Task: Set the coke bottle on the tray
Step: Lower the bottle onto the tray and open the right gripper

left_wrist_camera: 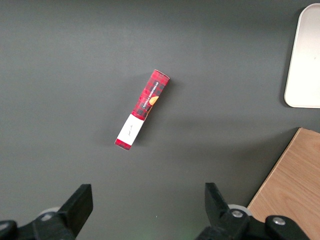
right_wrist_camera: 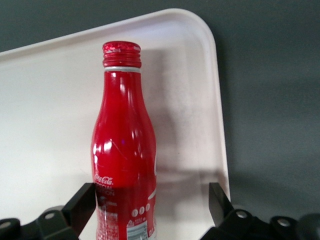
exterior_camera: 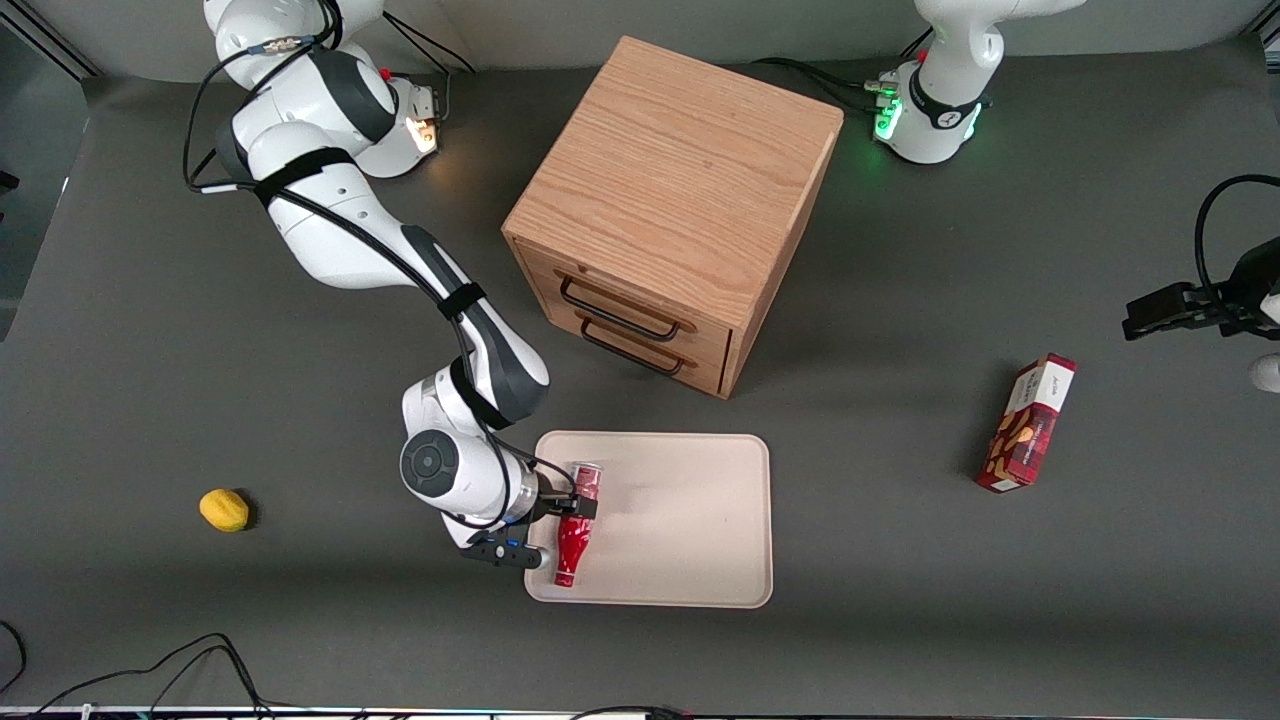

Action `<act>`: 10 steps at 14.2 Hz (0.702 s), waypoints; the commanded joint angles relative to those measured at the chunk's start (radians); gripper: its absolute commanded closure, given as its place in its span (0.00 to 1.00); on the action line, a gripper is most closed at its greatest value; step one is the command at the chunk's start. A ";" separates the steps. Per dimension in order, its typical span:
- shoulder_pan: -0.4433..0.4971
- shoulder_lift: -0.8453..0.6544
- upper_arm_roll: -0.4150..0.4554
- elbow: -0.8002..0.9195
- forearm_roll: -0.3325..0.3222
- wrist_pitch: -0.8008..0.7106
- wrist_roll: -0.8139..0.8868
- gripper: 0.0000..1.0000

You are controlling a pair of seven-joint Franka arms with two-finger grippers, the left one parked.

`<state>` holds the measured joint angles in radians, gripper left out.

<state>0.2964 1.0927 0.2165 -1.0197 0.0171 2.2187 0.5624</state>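
Note:
The coke bottle is red with a red cap and lies on its side on the pale tray, at the tray's end toward the working arm. Its cap points toward the front camera. My right gripper straddles the bottle's lower body and is open. In the right wrist view the bottle lies between the fingers of the gripper. One finger is close against the bottle, and the second finger stands well apart from it. The tray's rim runs alongside the bottle.
A wooden two-drawer cabinet stands farther from the front camera than the tray. A red snack box lies toward the parked arm's end and shows in the left wrist view. A yellow lemon-like fruit sits toward the working arm's end.

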 commanded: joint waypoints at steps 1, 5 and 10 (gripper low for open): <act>0.007 0.010 -0.003 0.001 -0.023 0.016 0.022 0.00; -0.002 -0.054 -0.005 0.003 -0.029 0.000 0.010 0.00; -0.075 -0.417 -0.006 -0.045 -0.078 -0.395 -0.004 0.00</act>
<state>0.2714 0.8680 0.2153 -0.9659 -0.0461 1.9832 0.5615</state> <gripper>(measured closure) 0.000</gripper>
